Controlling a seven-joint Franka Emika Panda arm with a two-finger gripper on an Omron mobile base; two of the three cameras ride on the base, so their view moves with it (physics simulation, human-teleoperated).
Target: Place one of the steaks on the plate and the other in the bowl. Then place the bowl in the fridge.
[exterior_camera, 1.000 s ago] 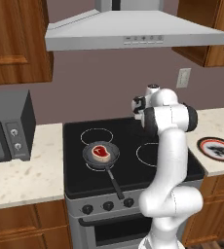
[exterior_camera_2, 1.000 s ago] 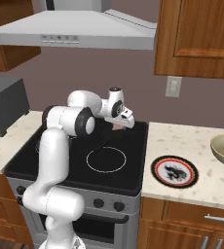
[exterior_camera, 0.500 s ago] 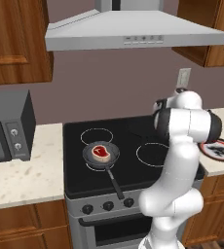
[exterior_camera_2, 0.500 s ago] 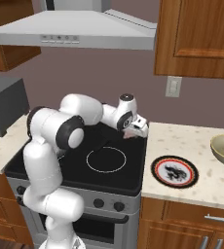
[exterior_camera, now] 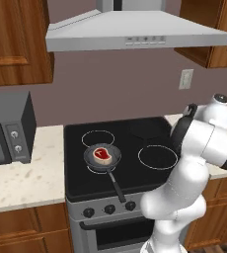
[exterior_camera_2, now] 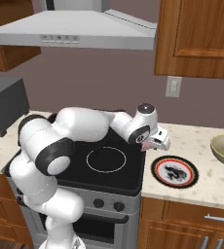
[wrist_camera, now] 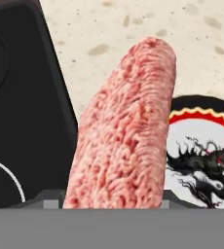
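A: Where does the thick raw pink steak with minced-meat texture sit?

B: Hand view, centre: upright between the jaws, which stand partly apart, clamped on it. The round black-rimmed plate with red ring [exterior_camera_2: 175,171] lies lower right, the gripper [exterior_camera_2: 153,142] just left of it.

A: Change since earlier?

B: Arm has swung rightward off the black stovetop [exterior_camera: 130,153]. Second steak [exterior_camera: 102,153] unchanged in the dark frying pan [exterior_camera: 103,159].

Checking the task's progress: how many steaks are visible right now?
2. One steak lies in the frying pan on the stove; the other steak is clamped in the pincer, near the plate.
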